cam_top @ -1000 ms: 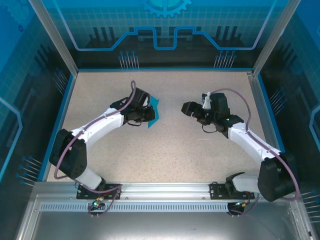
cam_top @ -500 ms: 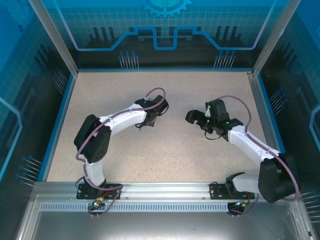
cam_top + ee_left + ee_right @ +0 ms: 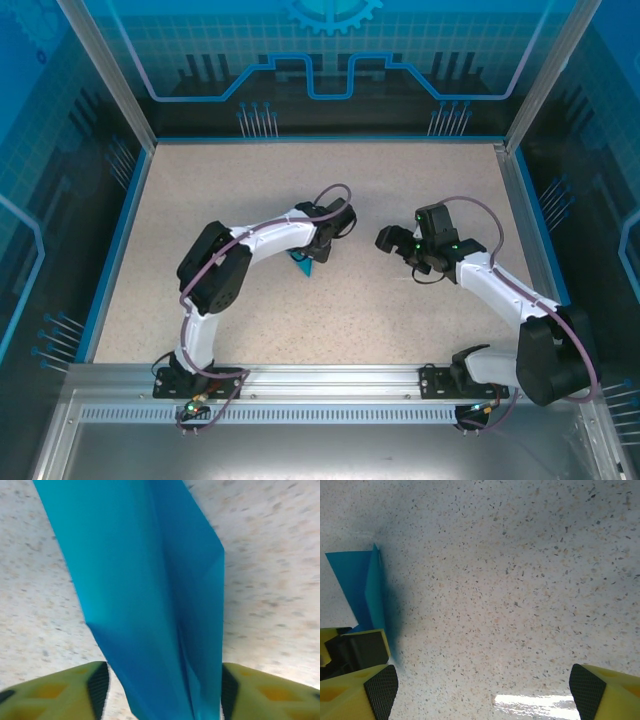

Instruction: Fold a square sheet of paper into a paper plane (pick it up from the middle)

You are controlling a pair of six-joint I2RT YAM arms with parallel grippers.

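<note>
Moved since the earlier frame: the left arm [image 3: 260, 235] is swung from the left part of the table [image 3: 200, 180] toward its middle, and the jaws of the left gripper [image 3: 312, 250] are now parted. The paper plane [image 3: 150, 590] is seen between the yellow fingers [image 3: 55, 692], just left of the table's middle; contact with the pads cannot be told. The right gripper [image 3: 385, 238] is held wide apart just right of the table's middle, and nothing is gripped by it.

One blue plane [image 3: 150, 605], seemingly a single folded piece, though overhead it is mostly hidden. Two arms: the left arm [image 3: 268, 236] and the right arm [image 3: 495, 285]. One tabletop [image 3: 230, 180].
</note>
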